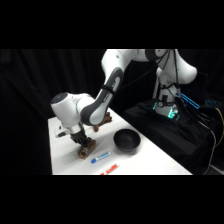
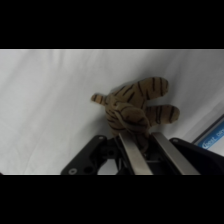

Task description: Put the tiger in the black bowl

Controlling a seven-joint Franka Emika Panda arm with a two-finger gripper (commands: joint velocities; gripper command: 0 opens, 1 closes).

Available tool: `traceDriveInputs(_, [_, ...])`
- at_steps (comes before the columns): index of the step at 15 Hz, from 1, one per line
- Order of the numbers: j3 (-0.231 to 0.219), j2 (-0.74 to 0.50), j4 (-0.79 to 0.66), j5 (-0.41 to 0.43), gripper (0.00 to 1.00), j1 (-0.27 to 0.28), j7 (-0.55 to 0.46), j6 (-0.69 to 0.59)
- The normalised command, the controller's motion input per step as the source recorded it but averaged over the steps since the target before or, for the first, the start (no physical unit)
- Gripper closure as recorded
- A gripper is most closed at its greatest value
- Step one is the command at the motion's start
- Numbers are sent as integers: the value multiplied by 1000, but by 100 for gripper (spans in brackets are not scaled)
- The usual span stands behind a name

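The tiger [image 2: 136,106], a small brown striped toy with tan patches, lies on the white table [image 2: 50,100]. My gripper [image 2: 139,135] is down on it, with the two metal fingers [image 2: 131,152] pressed on either side of its body. In the side view the gripper [image 1: 84,142] stands low over the tiger [image 1: 87,148] near the table's front left. The glossy black bowl [image 1: 126,140] sits to the right of it, apart from the toy, and holds nothing that I can see.
A darker reddish-brown toy animal [image 1: 103,121] lies behind the arm's wrist. A blue marker [image 1: 101,157] rests just in front of the tiger, also seen as a blue marker [image 2: 216,135] at the wrist view's right edge. A red object [image 1: 111,170] lies at the table's front edge.
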Motion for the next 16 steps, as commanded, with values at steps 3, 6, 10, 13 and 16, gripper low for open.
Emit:
traceDriveInputs(3, [14, -237, -63, 31, 95, -5, 174, -249])
traceDriveInputs(6, [-3, -510, -282, 11, 95, 40, 248, -276])
traceDriveInputs(10, [-23, -574, -344, 21, 95, 62, 312, -292])
traceDriveInputs(13, [-51, -691, -587, 63, 95, 81, 376, -226])
traceDriveInputs(16, [-21, -761, -840, 153, 95, 68, 327, -11])
